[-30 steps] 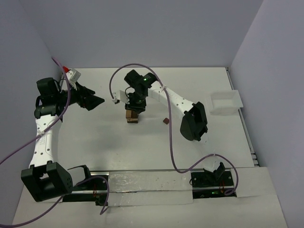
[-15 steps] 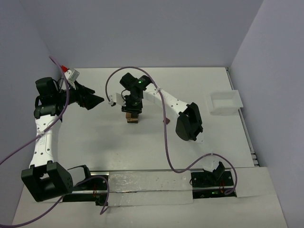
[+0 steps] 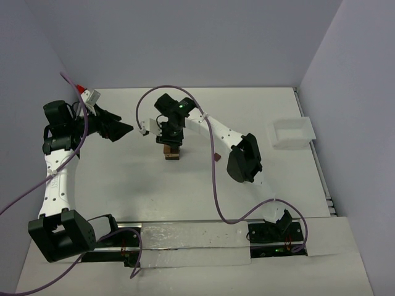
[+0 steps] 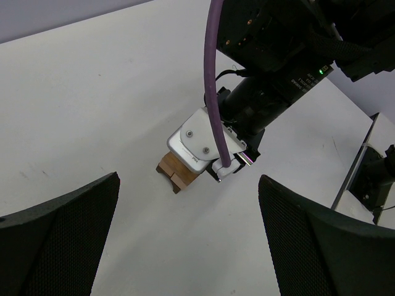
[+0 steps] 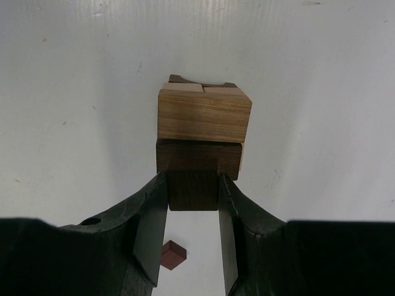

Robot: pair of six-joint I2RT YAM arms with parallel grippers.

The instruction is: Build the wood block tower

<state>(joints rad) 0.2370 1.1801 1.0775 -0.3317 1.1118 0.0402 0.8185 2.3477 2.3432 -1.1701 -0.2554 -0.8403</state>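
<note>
The wood block tower [image 3: 171, 153] stands mid-table as a small stack of tan and brown blocks. My right gripper [image 3: 173, 139] hangs straight over it, shut on a dark brown block [image 5: 192, 185]. In the right wrist view that block meets the near side of the wood block tower [image 5: 203, 114], under its tan block. I cannot tell whether it rests on the stack. My left gripper [image 3: 125, 129] is open and empty, off to the left and pointing at the stack. In the left wrist view the wood block tower [image 4: 173, 174] is half hidden under the right wrist camera housing [image 4: 200, 145].
A loose reddish-brown block [image 3: 215, 156] lies on the table right of the stack and shows between the right fingers as the loose block [image 5: 171, 254]. A white tray [image 3: 292, 133] sits at the far right. The right arm's purple cable [image 3: 213, 179] loops over the table.
The right gripper has shifted a little to the left with the dark block, settling over the stack. The left gripper has drawn slightly left.
</note>
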